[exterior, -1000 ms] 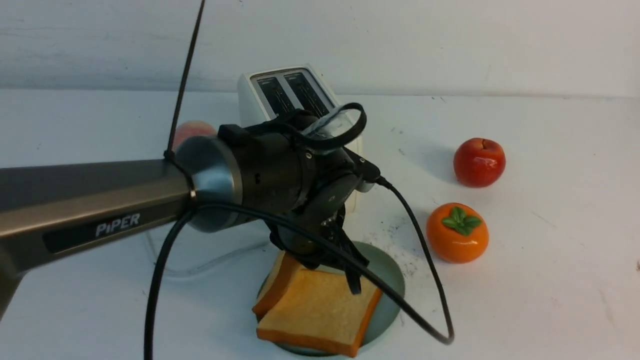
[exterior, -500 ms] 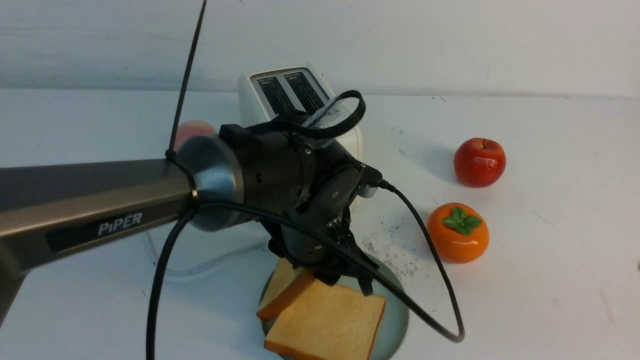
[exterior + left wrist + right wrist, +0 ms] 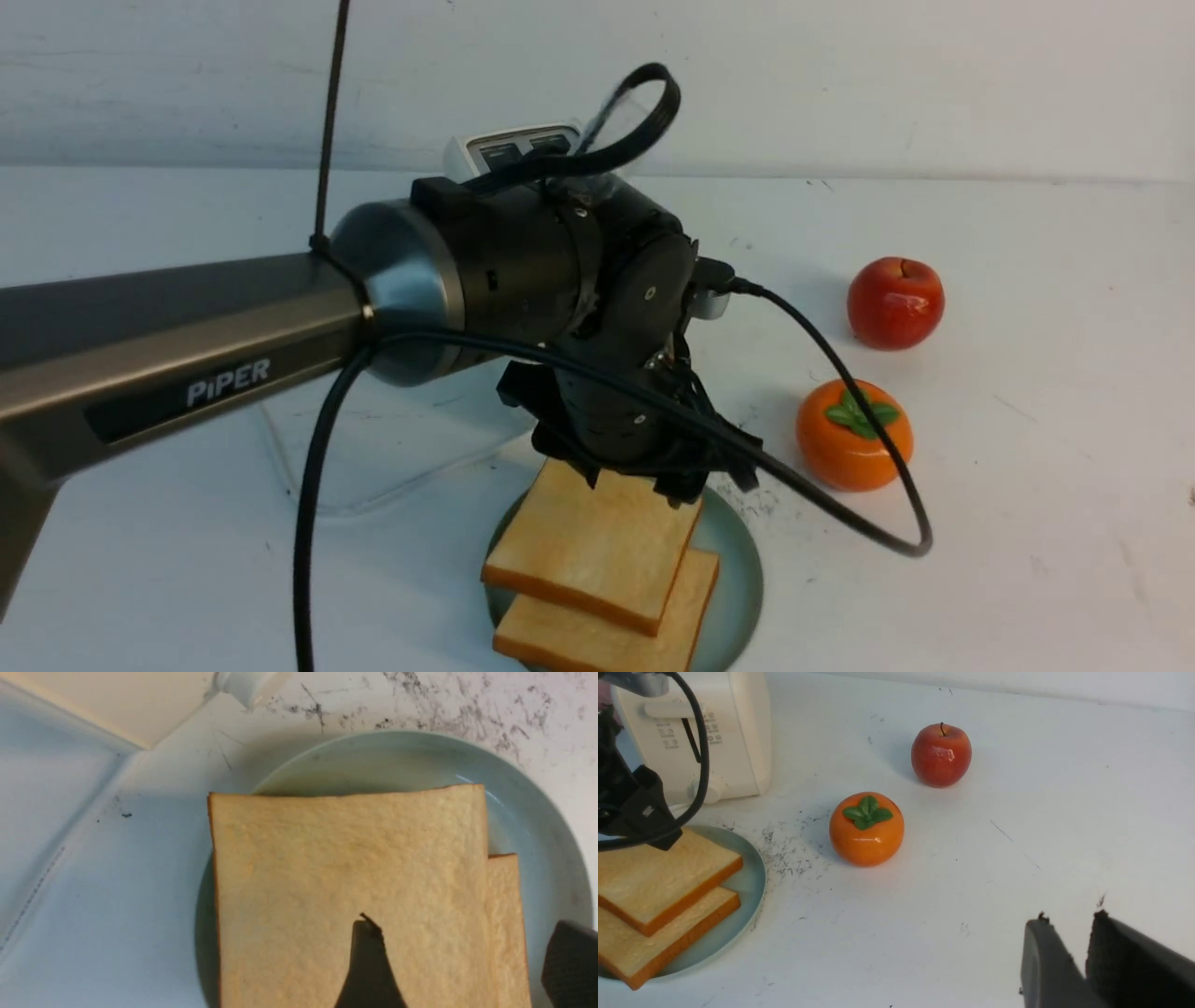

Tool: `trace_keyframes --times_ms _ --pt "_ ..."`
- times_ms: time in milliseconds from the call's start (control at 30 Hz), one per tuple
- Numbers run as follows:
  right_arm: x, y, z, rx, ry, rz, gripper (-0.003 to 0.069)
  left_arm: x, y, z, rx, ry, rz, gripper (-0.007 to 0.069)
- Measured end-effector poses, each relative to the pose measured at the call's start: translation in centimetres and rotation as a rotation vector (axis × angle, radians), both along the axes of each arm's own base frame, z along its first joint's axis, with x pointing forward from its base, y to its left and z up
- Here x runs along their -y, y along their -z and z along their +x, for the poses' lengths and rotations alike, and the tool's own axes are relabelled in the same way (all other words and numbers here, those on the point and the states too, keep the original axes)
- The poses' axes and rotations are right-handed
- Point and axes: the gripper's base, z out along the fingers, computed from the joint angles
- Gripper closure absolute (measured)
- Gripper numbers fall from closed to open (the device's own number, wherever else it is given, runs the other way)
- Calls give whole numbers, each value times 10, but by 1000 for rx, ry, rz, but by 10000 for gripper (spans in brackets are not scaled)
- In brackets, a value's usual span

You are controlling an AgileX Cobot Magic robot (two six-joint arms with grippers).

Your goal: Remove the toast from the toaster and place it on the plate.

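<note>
Two toast slices (image 3: 597,546) lie stacked on the plate (image 3: 735,569), with the toaster (image 3: 523,147) just behind the plate; above the plate the left gripper (image 3: 467,928) hangs spread wide and empty, while the right gripper (image 3: 1087,935), well to the plate's right, is narrowly parted and empty.

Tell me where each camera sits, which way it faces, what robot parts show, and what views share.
Front view: between the arms, facing forward across the table; shows the left arm and left gripper over the plate.
Left wrist view: on the left wrist, looking down on the toast; shows that gripper's spread fingertips.
Right wrist view: on the right wrist, looking low across the table toward the toaster; shows the right gripper, empty.
Shared: all three see toast and plate; front and right wrist share apple and persimmon.
</note>
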Motion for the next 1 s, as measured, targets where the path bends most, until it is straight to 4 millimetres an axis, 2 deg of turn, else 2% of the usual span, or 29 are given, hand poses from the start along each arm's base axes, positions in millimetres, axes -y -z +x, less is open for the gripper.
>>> trace_keyframes --times_ms 167,267,333,367,400,500,533,633,733,867,900,1000 --pt "0 0 0 0 0 1 501 0 -1 -3 -29 -9 -13 183" --pt "0 0 0 -1 -1 2 500 -2 -16 -10 -43 -16 -56 291" --pt "0 1 0 -13 -3 6 500 -5 -30 -16 -29 1 -89 391" --pt "-1 1 -1 -19 -4 9 500 -6 -32 -16 -26 4 -91 403" --pt "-2 3 -2 -46 -13 29 501 -9 -46 -21 0 28 -113 490" --pt "-8 11 -7 -157 -50 98 536 -18 -71 -31 50 70 -141 625" --pt "-9 12 -8 -175 -56 107 545 -20 -75 -33 59 74 -147 638" --pt "-20 19 -17 -311 -144 215 645 -28 -95 -43 99 97 -169 638" --pt "-28 24 -18 -336 -221 235 676 -32 -104 -47 117 100 -183 638" --pt "-31 37 -6 -244 -248 209 676 -33 -104 -48 112 100 -182 638" --pt "-31 45 5 -156 -224 218 676 -33 -104 -48 111 100 -181 638" --pt "-29 59 18 -24 -178 234 674 -33 -104 -48 109 100 -181 638"
